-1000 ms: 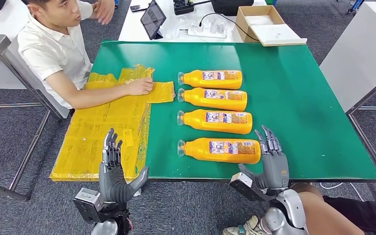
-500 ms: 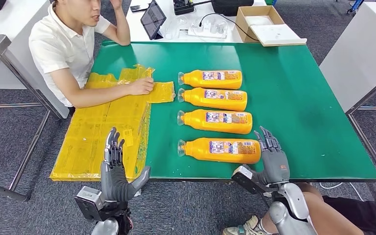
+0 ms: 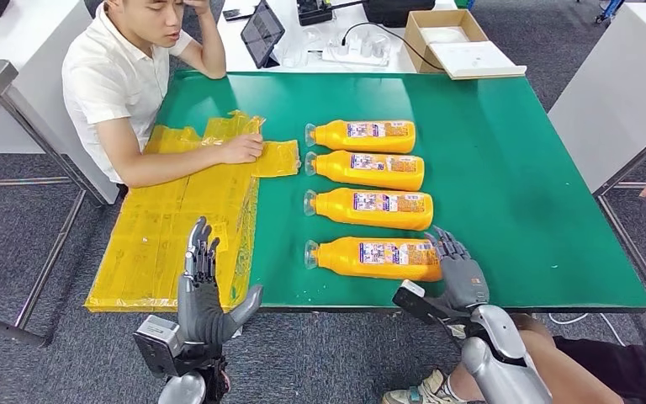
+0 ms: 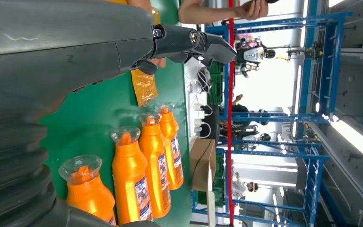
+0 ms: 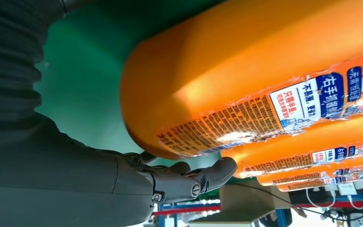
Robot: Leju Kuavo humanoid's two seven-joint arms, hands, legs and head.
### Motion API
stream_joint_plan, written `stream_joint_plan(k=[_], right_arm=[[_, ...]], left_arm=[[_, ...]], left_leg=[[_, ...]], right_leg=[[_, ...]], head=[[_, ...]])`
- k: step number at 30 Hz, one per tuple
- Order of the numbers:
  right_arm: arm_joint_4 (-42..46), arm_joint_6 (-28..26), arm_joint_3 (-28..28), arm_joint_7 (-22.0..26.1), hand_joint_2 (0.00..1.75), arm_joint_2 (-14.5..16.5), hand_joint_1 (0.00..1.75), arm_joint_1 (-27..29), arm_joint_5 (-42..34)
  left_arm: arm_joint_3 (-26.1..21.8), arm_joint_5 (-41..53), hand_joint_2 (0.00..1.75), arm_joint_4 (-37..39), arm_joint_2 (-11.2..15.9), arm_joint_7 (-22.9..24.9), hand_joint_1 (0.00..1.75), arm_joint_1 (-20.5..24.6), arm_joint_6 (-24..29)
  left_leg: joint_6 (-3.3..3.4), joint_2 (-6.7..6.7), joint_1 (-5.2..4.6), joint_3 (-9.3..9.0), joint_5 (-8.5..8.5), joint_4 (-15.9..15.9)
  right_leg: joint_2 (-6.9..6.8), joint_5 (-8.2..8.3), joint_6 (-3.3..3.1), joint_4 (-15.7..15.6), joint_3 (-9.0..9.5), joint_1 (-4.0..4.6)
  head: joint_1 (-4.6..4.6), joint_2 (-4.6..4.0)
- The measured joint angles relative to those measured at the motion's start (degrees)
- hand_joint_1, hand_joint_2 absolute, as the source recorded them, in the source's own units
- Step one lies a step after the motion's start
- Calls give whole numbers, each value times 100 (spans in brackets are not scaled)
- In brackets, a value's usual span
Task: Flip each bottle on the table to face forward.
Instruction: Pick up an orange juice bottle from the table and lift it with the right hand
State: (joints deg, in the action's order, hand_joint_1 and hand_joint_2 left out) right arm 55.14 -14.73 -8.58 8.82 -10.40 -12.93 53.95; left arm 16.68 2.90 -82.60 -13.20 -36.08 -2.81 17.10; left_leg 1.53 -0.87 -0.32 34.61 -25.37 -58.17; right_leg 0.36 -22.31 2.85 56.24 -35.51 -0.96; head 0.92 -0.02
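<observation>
On the green table [image 3: 513, 168] four orange bottles lie on their sides in a column, caps pointing toward the robot's left and labels facing up. The nearest bottle [image 3: 376, 258] lies close to the table's front edge, with the second bottle [image 3: 372, 209], third bottle [image 3: 367, 169] and farthest bottle [image 3: 362, 135] lined up beyond it. The right hand [image 3: 461, 273] is at the base end of the nearest bottle, fingers spread and reaching around the bottom of it; the right wrist view shows the fingers [image 5: 189, 179] just beside the orange base, but whether they touch it cannot be told. The left hand [image 3: 204, 290] is raised in front of the table's near edge, fingers straight and apart, holding nothing. A person [image 3: 122, 80] sits at the table's far left corner, one hand resting on yellow plastic sheets [image 3: 177, 227] spread over that side.
</observation>
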Motion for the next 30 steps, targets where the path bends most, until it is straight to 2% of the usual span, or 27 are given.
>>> stream_joint_plan(k=[13, 23, 24, 27, 28, 30], right_arm=[[-573, 41, -234, 199, 175, 56, 0, -471, -65], [-749, 27, -304, 201, 175, 108, 0, -608, -52], [-811, 22, -323, 201, 175, 126, 10, -652, -53], [-990, 109, -361, 255, 175, 167, 139, -749, -121], [-1050, 177, -371, 302, 175, 172, 172, -776, -172], [-1185, 329, -391, 402, 175, 174, 175, -850, -272]], left_arm=[[4, 1, 175, 38, -6, 8, 0, 46, -26], [7, 1, 175, 45, -7, 8, 0, 62, -31], [7, 1, 175, 45, -7, 8, 0, 67, -32], [10, 1, 175, 49, -7, 8, 0, 83, -35], [12, 1, 175, 54, -7, 8, 0, 87, -36], [21, 1, 175, 73, -7, 8, 0, 100, -38]], left_leg=[[0, 3, 1, -10, 1, 0], [0, 3, 0, -11, 1, 0], [0, 3, 0, -11, 1, 0], [0, 3, 0, -12, 1, 0], [0, 4, 0, -14, 0, 0], [0, 14, 1, -22, 0, 0]], right_leg=[[1, 2, 1, 1, 7, 1], [1, 2, 1, 1, 8, 1], [1, 2, 1, 0, 9, 1], [1, 2, 1, 0, 10, 1], [1, 2, 1, 0, 11, 1], [5, 2, 0, 0, 14, 2]], head=[[-2, 0], [-2, 0], [-2, 0], [-1, 0], [-1, 0], [-1, 0]])
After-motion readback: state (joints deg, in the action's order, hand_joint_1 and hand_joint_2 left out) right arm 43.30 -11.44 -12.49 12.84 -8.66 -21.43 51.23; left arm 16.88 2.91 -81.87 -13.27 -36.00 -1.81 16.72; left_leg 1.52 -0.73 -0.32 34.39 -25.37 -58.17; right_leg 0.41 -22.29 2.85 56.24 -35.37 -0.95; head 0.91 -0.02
